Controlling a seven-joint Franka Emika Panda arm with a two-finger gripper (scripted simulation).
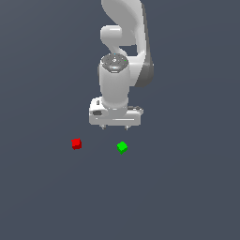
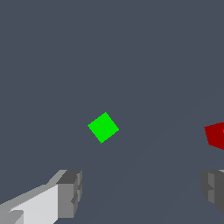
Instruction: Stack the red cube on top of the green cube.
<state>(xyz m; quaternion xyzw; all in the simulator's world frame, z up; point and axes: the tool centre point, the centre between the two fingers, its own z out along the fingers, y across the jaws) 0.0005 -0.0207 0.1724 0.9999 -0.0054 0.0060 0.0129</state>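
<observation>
Matte slate-grey floor (image 1: 42, 197): flat, untextured, uniformly shaded; both cubes are being borne on it.

Red cube (image 1: 76, 144): small, solid, plain, sharp-edged. It is being shown resting on the floor toward the exterior view's left, well apart from the gripper and held by nothing. In the wrist view it (image 2: 216, 135) is being cut off by the frame edge, so only parts of two faces are being seen.

Green cube (image 1: 122, 147): same size and finish, bright and unshaded on top. It is being shown on the floor, apart from the red cube, toward the exterior view's right of it and just below the gripper's outline. In the wrist view it (image 2: 103, 127) is being presented as a diamond, turned corner-on.

Gripper (image 1: 115, 127): smooth white housing, blocky dark-grey fingers (image 2: 70, 192) with stepped faces. The jaws are being held wide apart, nothing between them; it is being kept above the floor.

Arm (image 1: 123, 56): glossy white, rounded casings, grey joint bands.
</observation>
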